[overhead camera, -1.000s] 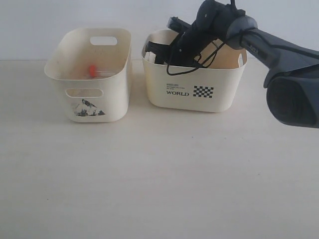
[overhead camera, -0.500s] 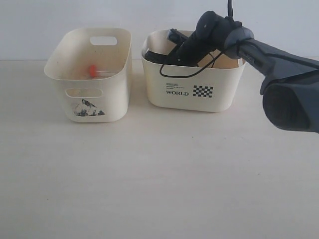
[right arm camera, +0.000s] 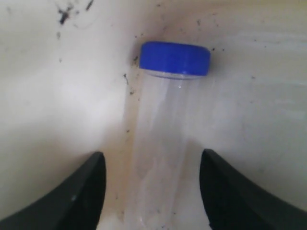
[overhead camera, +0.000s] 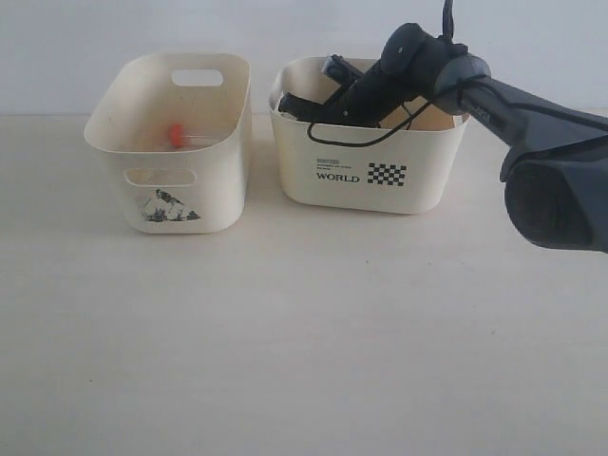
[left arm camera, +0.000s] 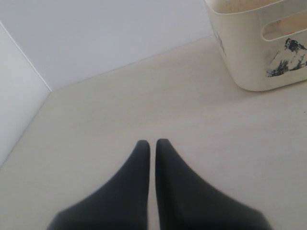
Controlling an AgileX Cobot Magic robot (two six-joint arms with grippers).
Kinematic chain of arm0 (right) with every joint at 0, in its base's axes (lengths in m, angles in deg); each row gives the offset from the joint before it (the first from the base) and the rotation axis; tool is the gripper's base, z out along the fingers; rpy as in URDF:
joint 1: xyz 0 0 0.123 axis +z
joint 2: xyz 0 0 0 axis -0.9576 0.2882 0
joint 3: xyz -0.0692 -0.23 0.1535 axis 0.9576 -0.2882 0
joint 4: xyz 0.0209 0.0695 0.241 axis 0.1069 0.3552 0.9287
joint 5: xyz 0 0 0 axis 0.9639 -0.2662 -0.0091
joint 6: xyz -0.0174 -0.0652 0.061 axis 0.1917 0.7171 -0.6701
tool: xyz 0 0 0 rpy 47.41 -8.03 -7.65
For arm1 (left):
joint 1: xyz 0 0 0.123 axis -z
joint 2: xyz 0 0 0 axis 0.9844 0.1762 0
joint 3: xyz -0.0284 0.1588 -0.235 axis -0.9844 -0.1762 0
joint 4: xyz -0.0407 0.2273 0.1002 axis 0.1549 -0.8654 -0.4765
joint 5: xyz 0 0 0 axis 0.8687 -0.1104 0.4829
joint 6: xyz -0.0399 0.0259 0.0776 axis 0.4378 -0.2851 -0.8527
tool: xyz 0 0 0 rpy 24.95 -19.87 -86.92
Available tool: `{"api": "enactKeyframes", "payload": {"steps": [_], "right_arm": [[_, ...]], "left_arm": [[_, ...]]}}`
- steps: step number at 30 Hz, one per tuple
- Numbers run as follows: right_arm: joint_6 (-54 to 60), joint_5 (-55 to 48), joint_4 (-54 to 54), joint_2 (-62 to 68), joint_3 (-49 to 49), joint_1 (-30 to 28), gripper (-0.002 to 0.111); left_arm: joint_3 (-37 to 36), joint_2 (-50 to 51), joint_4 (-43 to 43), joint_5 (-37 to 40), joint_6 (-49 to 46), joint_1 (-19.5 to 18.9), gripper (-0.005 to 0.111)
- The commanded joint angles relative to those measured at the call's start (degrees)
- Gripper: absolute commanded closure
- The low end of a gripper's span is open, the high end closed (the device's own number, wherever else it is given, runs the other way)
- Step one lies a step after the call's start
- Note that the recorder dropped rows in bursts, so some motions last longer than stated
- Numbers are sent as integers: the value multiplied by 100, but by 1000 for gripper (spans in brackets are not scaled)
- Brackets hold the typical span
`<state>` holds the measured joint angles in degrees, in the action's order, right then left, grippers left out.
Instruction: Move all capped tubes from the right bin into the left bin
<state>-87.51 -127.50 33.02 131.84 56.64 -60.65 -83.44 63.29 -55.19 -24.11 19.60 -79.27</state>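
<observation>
Right gripper, fingers spread wide, straddles the blue-capped tube lying in the right bin; orange-capped tube rests in the left bin; left gripper fingers nearly touching, empty

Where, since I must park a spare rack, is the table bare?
Bare: the broad pale tabletop in front of the cream mountain-picture plastic bin and the cream WORLD-printed plastic bin. The strip between them is narrow. Crowded: the latter, holding the right end effector.
</observation>
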Motion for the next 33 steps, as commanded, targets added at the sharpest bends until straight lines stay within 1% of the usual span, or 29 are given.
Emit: {"api": "enactKeyframes", "payload": {"steps": [1, 8, 14, 17, 26, 33], "right_arm": [[15, -168, -242, 80, 2, 77, 51], [-283, -319, -870, 84, 2, 188, 51], [-284, -110, -744, -85, 2, 177, 51], [-80, 98, -801, -222, 2, 177, 51], [-129, -121, -1119, -242, 2, 177, 51], [-67, -202, -851, -62, 2, 190, 51]], "left_arm": [[21, 3, -6, -24, 54, -2, 102], [21, 3, -6, -24, 54, -2, 102], [21, 3, -6, -24, 54, -2, 102], [21, 3, -6, -24, 54, -2, 102], [21, 3, -6, -24, 54, -2, 102], [21, 3, -6, -24, 54, -2, 102]]}}
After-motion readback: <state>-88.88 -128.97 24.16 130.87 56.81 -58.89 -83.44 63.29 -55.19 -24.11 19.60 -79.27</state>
